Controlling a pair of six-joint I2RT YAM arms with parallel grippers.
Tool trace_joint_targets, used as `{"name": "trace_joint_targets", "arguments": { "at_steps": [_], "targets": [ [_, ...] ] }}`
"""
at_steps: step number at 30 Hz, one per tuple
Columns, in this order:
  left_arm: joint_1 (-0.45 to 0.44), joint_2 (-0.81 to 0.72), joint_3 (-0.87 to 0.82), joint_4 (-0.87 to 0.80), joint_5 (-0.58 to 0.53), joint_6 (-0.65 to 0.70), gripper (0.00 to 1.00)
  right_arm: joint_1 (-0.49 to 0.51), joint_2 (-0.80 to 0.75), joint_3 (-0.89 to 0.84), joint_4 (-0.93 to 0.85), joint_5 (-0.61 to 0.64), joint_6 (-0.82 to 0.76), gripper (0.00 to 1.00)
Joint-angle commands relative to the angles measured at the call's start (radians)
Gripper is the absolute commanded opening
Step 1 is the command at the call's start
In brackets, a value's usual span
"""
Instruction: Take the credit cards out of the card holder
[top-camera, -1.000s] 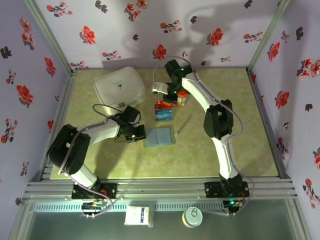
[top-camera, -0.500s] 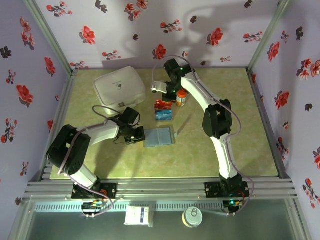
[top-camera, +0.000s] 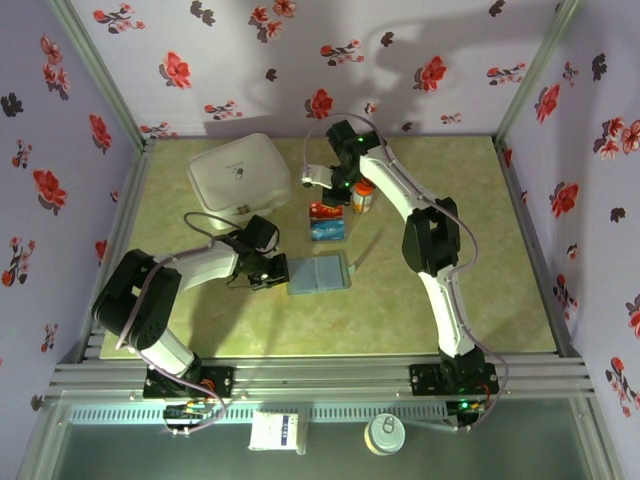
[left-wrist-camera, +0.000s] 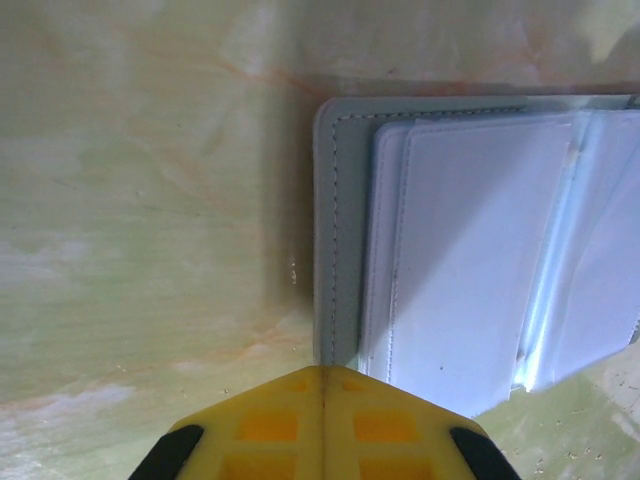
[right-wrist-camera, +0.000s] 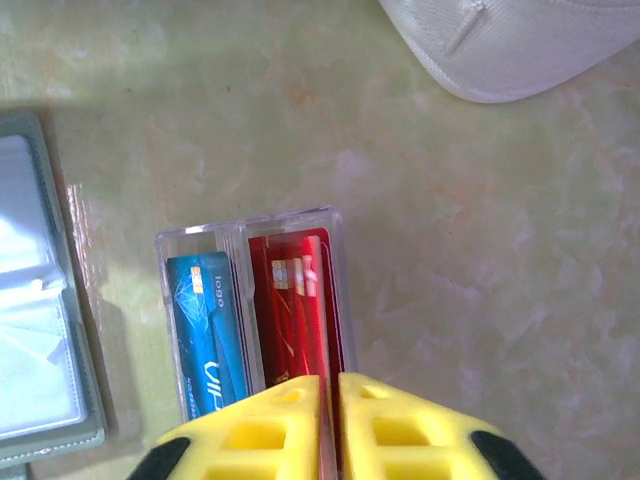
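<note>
You had the card holder (top-camera: 320, 275) lying open and flat on the table (top-camera: 475, 219), both panels spread and the pale pockets facing up. Your left gripper (top-camera: 270, 270) sat at the holder's left edge. In the left wrist view its yellow fingers (left-wrist-camera: 270, 425) were pressed together along one seam, nothing between them, with their tips over the corner of the holder's outer panel. Whether they bore down on it, I could not tell.

The credit cards were out of the holder, in a clear plastic box (right-wrist-camera: 290, 218) just beyond its far edge, close but apart from it. The blue-teal card (right-wrist-camera: 205, 320) stood in the compartment nearer the holder and the red card (right-wrist-camera: 290, 310) in the one farther from it. Your right gripper (right-wrist-camera: 329, 380) hung over the red card's compartment. Its fingers stood a thin slit apart with a sliver of red in the gap, and I could not tell whether they pinched the card or had let it go.

A big white lidded case (top-camera: 240, 172) rested farther beyond the holder, off to its left. An orange-capped bottle (top-camera: 364, 197) stood beyond the holder to its right, just past the box.
</note>
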Motion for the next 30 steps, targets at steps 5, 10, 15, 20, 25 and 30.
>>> {"name": "trace_joint_targets", "arguments": {
  "at_steps": [5, 10, 15, 20, 25, 30],
  "targets": [
    [0.012, -0.015, -0.011, -0.008, -0.016, 0.002, 0.05, 0.000, -0.053, -0.047, 0.049, 0.011, 0.077, 0.21],
    [0.017, -0.009, -0.008, 0.004, -0.012, 0.012, 0.03, 0.010, -0.157, -0.199, 0.193, 0.042, 0.199, 0.23],
    [0.022, 0.010, -0.002, 0.032, 0.002, 0.015, 0.01, 0.040, -0.261, -0.368, 0.342, 0.071, 0.416, 0.21],
    [0.026, 0.030, 0.004, 0.051, 0.017, 0.015, 0.00, 0.082, -0.343, -0.525, 0.484, 0.104, 0.740, 0.20],
    [0.031, 0.041, 0.013, 0.054, 0.019, 0.021, 0.00, 0.118, -0.417, -0.680, 0.580, 0.171, 1.108, 0.16],
    [0.041, 0.062, 0.031, 0.050, 0.031, 0.042, 0.00, 0.154, -0.492, -0.872, 0.716, 0.106, 1.431, 0.13]
  ]
}}
